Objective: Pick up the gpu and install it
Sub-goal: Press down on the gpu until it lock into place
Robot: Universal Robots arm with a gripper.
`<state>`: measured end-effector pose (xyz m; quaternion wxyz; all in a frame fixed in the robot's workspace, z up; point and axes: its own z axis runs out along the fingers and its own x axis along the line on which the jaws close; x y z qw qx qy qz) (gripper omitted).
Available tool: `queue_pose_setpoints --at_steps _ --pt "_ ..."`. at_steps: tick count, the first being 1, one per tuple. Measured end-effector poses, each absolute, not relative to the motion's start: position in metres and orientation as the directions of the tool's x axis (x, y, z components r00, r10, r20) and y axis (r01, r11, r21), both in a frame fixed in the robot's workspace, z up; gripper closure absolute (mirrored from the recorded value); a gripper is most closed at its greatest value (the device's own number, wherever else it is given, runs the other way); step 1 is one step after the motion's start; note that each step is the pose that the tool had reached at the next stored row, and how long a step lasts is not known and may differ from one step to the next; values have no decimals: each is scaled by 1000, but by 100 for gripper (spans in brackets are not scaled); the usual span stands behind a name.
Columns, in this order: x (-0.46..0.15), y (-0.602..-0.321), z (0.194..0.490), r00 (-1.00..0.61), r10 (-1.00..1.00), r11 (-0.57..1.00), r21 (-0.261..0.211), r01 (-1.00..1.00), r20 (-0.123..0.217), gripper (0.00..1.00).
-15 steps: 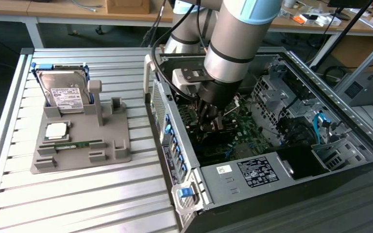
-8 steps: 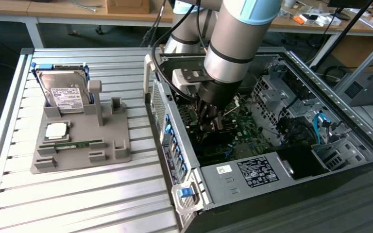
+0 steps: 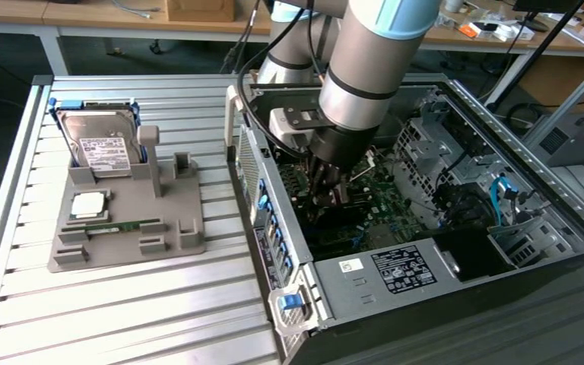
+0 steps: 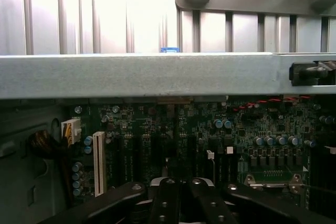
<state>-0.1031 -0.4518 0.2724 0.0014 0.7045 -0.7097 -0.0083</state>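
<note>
Arm: reaching down into the open computer case (image 3: 444,251), which lies on its side at the exterior view's right of the table (image 3: 119,304).
Gripper (image 3: 331,199): low over the green motherboard (image 3: 388,198); in the wrist view, black links of the gripper (image 4: 181,200) meeting close together above the expansion slots.
Jaws: clenched; cannot tell from either view what sits between them.
Gpu: cannot pick out for certain; none on the grey holder (image 3: 130,220), and the spot under the gripper hidden by the wrist.
Holder contents: silver hard drive (image 3: 99,148) standing tilted, square processor (image 3: 89,203) flat, narrow RAM stick (image 3: 119,226) lying flat.
Case wall (image 4: 142,74): grey metal edge, crossing the wrist view above the motherboard (image 4: 173,129).
</note>
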Motion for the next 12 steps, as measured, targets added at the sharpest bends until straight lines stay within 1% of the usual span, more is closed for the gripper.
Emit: queue_pose_setpoints --at_steps 12 --pt "-105 -452 268 -6 -1000 6 14 -1000 -10 90"
